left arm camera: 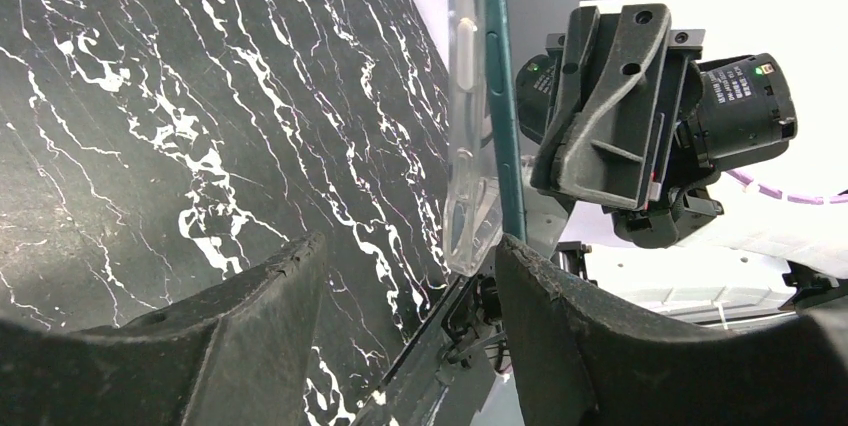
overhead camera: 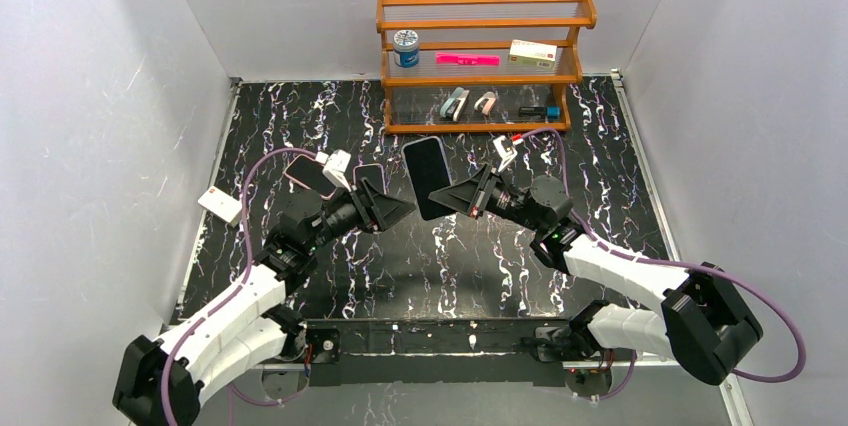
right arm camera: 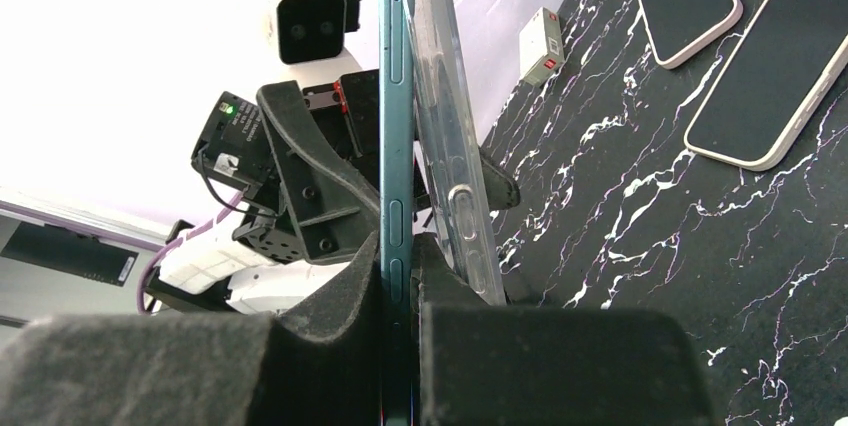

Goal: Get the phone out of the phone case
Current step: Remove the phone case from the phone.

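Mid-air over the desk (overhead camera: 400, 276): we saw the right pincer (right arm camera: 398, 278) clamped on the phone (right arm camera: 392, 146), holding it up edge-on. In the top view its long axis ran approx. 12 to 6, tipped a little toward 11. The clear case (right arm camera: 447, 126) had sprung away from the phone's teal edge along one side but was not off.

The key relation: in the top view the phone (overhead camera: 428, 174) lay at approx. 2 o'clock from the left pincer (overhead camera: 392, 208), close by, and at 10 o'clock from the right pincer (overhead camera: 462, 198). The left arm was the free one. Its fingers stood apart, and in the left wrist view the case (left arm camera: 465, 126) and the phone (left arm camera: 505, 126) rose at 12 o'clock above the gap of the left pincer (left arm camera: 405, 251), nearer the right-hand finger. In our judgement the next move depended on that finger getting the case lip w/o the phone.

We could not tell whether the left fingers touched the case. The phone's lower end was hidden inside the right pincer's pads, and the case's far edge was cut off at frame top. Two other phones (right arm camera: 690, 1) lay flat on the desk, well apart from the action.
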